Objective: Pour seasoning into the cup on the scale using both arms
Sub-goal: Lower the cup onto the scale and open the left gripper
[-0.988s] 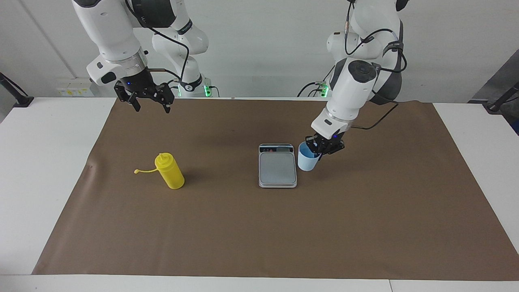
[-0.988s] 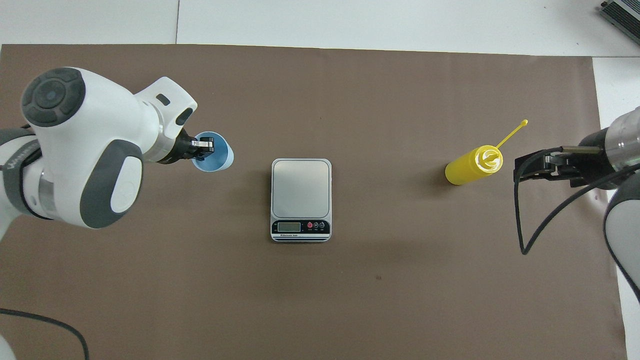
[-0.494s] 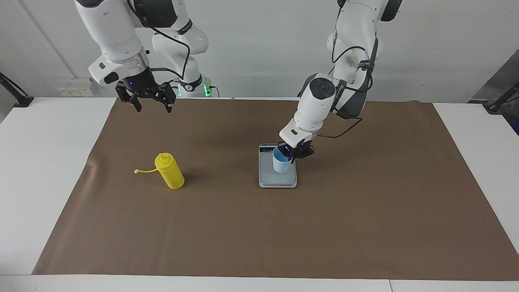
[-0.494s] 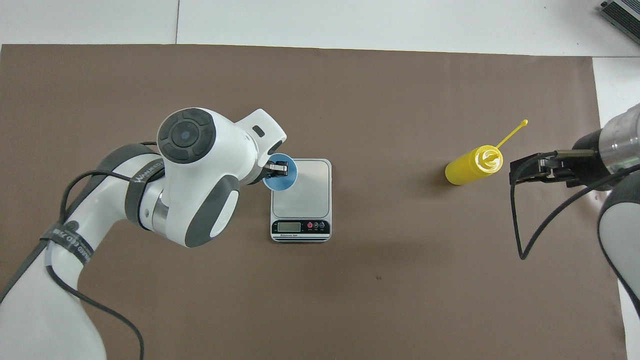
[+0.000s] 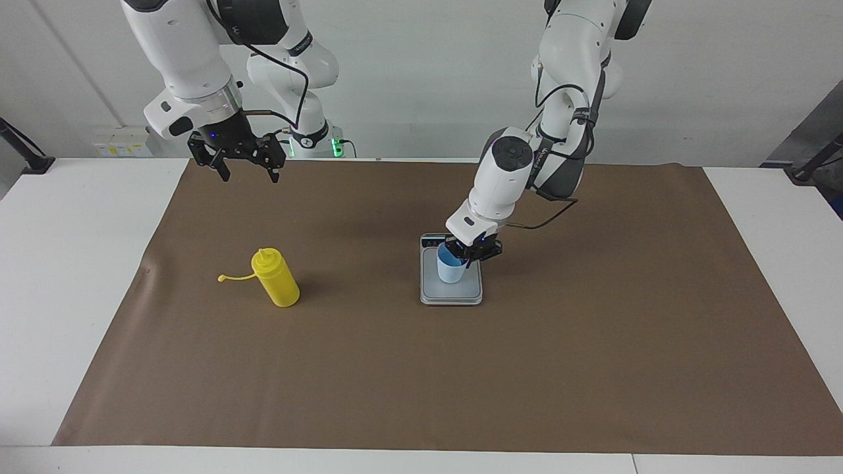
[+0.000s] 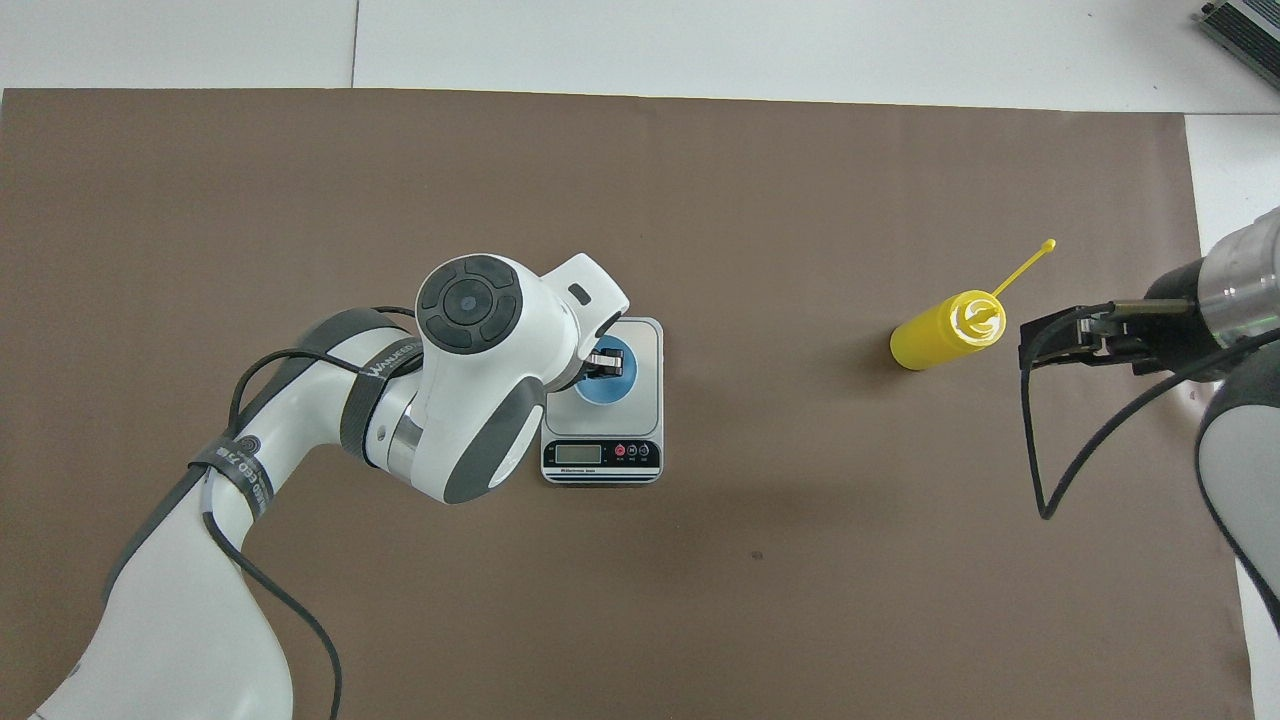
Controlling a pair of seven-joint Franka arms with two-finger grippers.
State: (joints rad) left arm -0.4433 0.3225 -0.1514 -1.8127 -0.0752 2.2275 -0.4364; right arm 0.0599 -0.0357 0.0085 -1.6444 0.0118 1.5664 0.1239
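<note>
The light blue cup stands upright on the plate of the silver-grey scale, at the middle of the plate; I cannot tell whether it rests or hovers. My left gripper is shut on the cup's rim. It also shows in the overhead view over the cup and scale. The yellow seasoning bottle stands free toward the right arm's end, its cap sticking out on the tether. My right gripper is open and empty, raised over the mat, apart from the bottle.
A brown paper mat covers most of the white table. The scale's dark display strip faces the robots. The left arm's elbow and forearm hang over the mat beside the scale.
My left gripper carried the cup from beside the scale to over the plate's middle and lowered it. The right gripper barely shifted. The bottle has not moved.
</note>
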